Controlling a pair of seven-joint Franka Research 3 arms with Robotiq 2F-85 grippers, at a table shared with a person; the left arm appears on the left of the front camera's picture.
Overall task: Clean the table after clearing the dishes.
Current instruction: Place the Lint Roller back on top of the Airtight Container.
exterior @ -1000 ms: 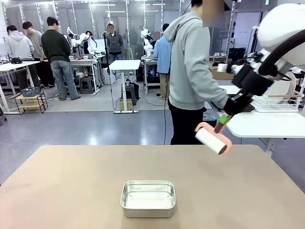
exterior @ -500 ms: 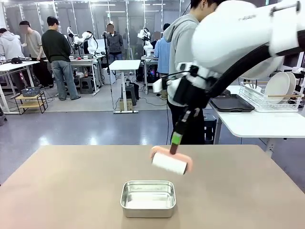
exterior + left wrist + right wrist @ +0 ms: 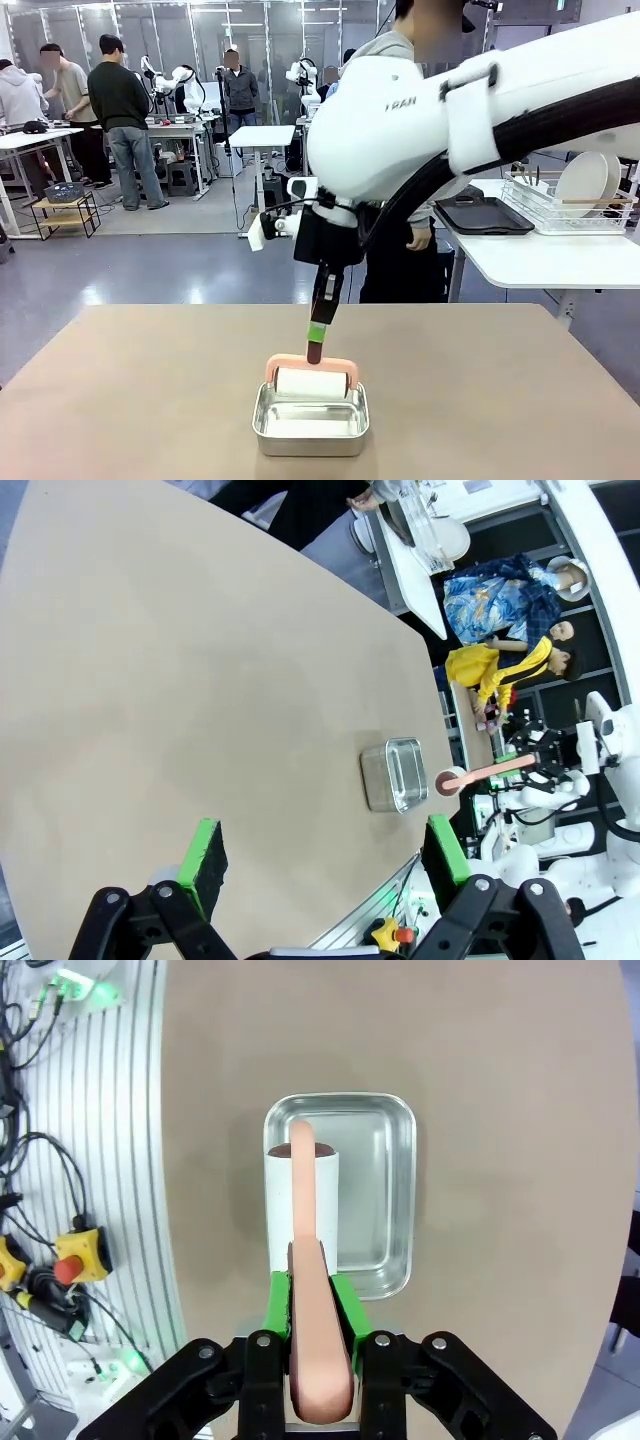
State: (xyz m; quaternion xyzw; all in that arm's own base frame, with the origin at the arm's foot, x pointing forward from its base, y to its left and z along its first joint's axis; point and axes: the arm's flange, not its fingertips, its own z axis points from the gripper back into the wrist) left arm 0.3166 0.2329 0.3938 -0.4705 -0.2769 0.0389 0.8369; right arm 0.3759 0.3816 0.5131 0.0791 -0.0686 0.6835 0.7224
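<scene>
Front view: the beige worktop point(image 3: 120, 390) runs wide and bare of dishes, with one small steel pan point(image 3: 311, 425) near its robot-side edge. The two white plates point(image 3: 590, 180) stand in a wire rack on a white side table far off to the pan's right, beside a dark tray point(image 3: 487, 215), so the clearing looks done. A person stands beyond the far edge, behind the pan.

The right arm reaches across from the pan's right, and its right pincer point(image 3: 318, 330) is pressed together on the pink handle of a lint roller point(image 3: 312, 380). The handle hangs nearly upright from the pads. The white roll hangs crosswise in the air, clear above the pan.

In the right wrist view the roll point(image 3: 302, 1200) lies straight ahead of the right pincer point(image 3: 320, 1305), over one side of the pan point(image 3: 385, 1200), with the handle running along the fingers' line. The coming move turns on that overlap: the roll sits over the pan, not yet on open worktop.

The left pincer point(image 3: 325, 855) hangs spread and empty, well away from the pan point(image 3: 393, 774). The right arm is far nearer.
</scene>
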